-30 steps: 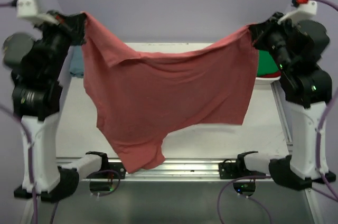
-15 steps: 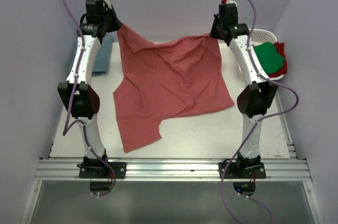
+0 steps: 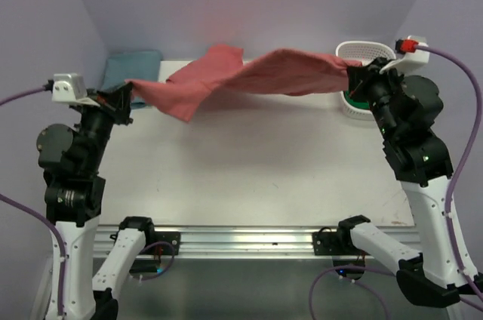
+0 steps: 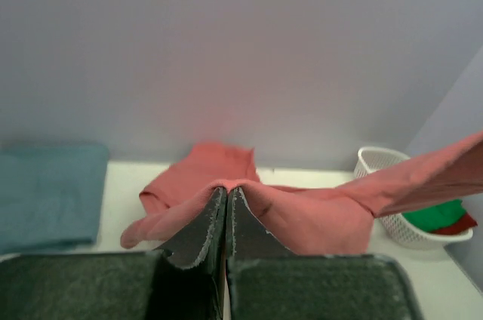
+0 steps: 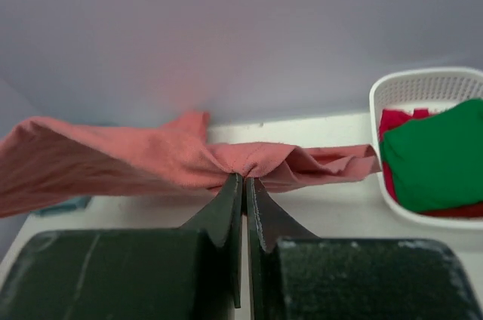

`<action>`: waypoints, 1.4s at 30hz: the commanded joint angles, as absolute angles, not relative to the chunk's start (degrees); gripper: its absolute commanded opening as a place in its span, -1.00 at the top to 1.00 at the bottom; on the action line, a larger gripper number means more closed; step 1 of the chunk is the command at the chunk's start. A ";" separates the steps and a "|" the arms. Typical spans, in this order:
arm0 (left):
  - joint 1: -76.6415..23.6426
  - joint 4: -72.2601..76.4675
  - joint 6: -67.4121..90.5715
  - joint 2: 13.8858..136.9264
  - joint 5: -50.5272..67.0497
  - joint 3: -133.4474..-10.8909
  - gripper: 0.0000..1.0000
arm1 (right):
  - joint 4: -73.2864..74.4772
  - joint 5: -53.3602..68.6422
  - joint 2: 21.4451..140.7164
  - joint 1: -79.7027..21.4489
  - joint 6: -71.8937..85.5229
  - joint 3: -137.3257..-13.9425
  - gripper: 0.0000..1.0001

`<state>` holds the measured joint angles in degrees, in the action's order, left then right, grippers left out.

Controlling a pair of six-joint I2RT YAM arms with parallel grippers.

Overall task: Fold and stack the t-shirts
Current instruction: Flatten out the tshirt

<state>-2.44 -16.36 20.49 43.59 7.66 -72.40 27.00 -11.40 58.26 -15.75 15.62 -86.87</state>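
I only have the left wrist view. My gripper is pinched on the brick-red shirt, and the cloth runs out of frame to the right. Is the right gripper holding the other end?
Observer: Yes. The right gripper is shut on a bunched edge of the brick-red shirt.
Operator: Where is that gripper relative to the basket?
Observer: In the top view it is held high in the air, overlapping the left side of the white basket, on the side facing the shirt.
Operator: How does the cloth run between the two grippers?
Observer: It spans from the left gripper to the right one as a doubled-over band. A loose fold droops near the left end.
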 commanded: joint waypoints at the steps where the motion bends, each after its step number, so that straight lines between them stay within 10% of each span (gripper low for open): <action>1: -2.29 -30.74 23.28 38.97 4.84 -62.77 1.00 | 42.51 -9.31 60.83 -17.84 18.71 -78.86 1.00; 10: -2.29 -55.18 31.28 25.77 10.72 -44.74 1.00 | 63.71 -6.15 58.37 -22.67 26.63 -63.38 1.00; 23: -2.29 -75.59 30.94 27.34 16.50 -60.90 1.00 | 85.14 -0.18 55.46 -23.12 26.11 -67.06 1.00; 28: -2.20 -74.98 33.58 26.02 21.01 -64.86 0.32 | 90.44 1.50 54.23 -23.12 25.57 -74.69 -0.38; 31: -2.20 -72.26 33.14 26.19 19.60 -67.41 -0.86 | 88.78 -1.84 55.45 -23.12 25.66 -78.92 -0.60; 34: -2.20 -65.68 32.26 26.72 19.08 -66.10 -1.00 | 82.28 -3.77 58.35 -23.12 24.96 -78.05 -0.61; 37: -2.20 -55.13 31.12 28.21 16.09 -60.13 -1.00 | 74.03 -8.43 63.00 -23.12 24.61 -76.56 -0.36; 40: -2.29 -42.84 31.64 32.50 13.45 -53.28 -0.86 | 65.94 -14.57 69.15 -22.85 24.52 -76.55 0.81; 42: -2.29 -32.82 32.08 37.76 13.71 -50.11 -0.47 | 61.45 -17.22 74.84 -21.72 24.87 -77.77 1.00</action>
